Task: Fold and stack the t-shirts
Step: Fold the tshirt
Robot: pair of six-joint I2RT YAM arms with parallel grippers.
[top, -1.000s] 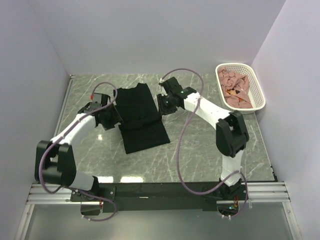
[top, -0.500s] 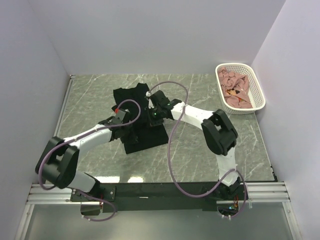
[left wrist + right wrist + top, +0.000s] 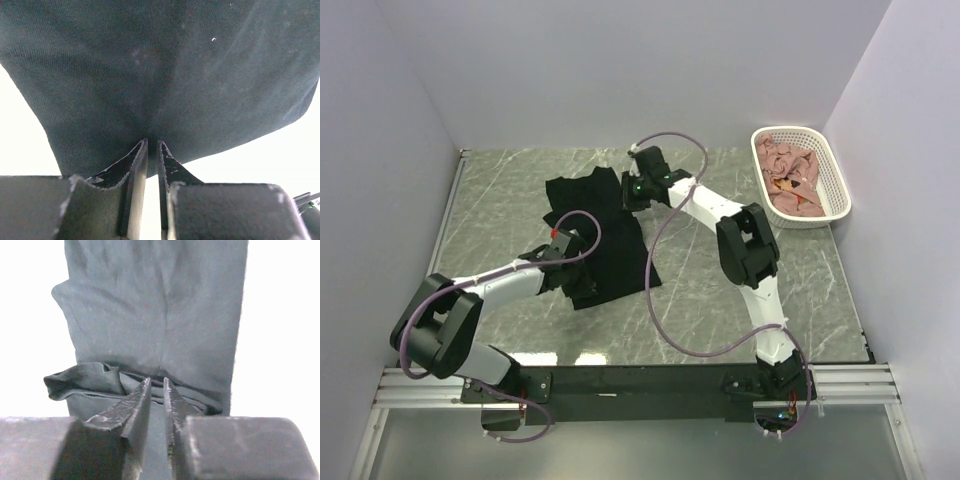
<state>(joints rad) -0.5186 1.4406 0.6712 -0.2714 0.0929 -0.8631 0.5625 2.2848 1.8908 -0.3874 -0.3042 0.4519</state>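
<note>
The black t-shirt [image 3: 598,235] lies on the surface [image 3: 720,290], well left of the basket [image 3: 835,180], its long axis running far to near. Both arms reach out low. The left tool [image 3: 152,144] rests empty on the shirt near its near-left corner, and the right tool [image 3: 156,381] is empty over the shirt's middle.

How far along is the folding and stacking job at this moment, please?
Done: nothing stacked; the black t-shirt looks only partly folded. In hand: nothing; the left gripper and right gripper are both empty. Left: finishing this fold, then the pink t-shirts in the basket.
</note>
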